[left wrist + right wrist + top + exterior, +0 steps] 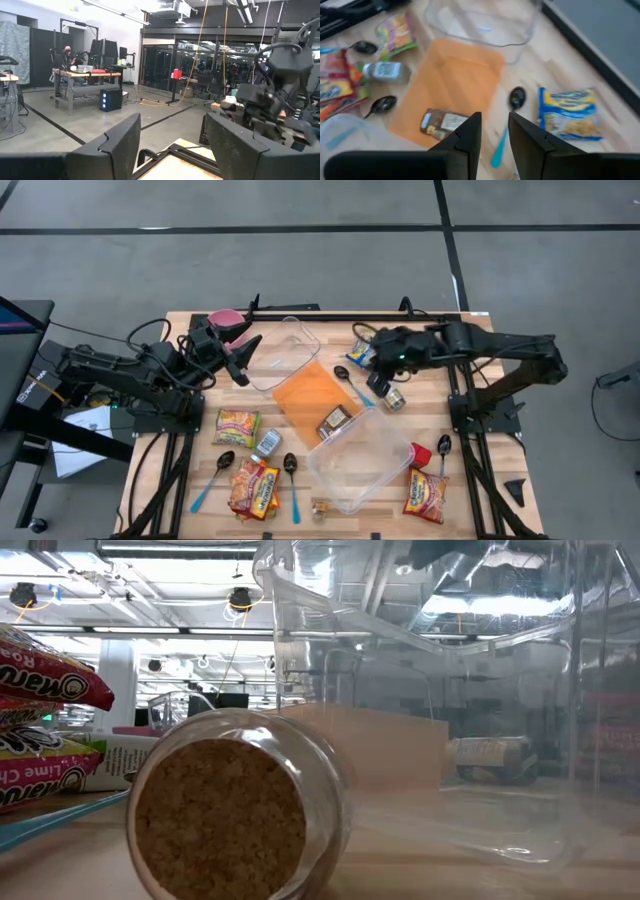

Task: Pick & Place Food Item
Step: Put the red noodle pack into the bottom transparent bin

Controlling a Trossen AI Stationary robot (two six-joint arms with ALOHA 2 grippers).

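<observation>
The wooden table (190, 480) is the biggest thing, and both dark arms reach over its far half. A clear plastic box (365, 458) lies on the near right part, and a second clear box (290, 352) stands at the far middle. Between them lies an orange mat (305, 395), and a small brown jar rests on the near corner of this mat, close to the rim of the near box.

The left gripper (243, 367) hangs over the table beside the far clear box. Its fingers (117, 145) stand clearly apart and nothing is between them. The right gripper (380, 383) is above the table just right of the mat. In the right wrist view its fingers (469, 137) leave only a narrow gap, and they have hold of nothing; the brown jar lies on the mat below them.

A blue and yellow noodle packet (568, 113) lies at the far right near the right arm. A red noodle packet (426, 495) lies at the near right corner, a green one (236, 426) left of the mat, and two red ones (254, 490) near the front edge. A small jar (267, 443) lies on its side beside the green packet. Several blue-handled spoons (291, 485) lie around
</observation>
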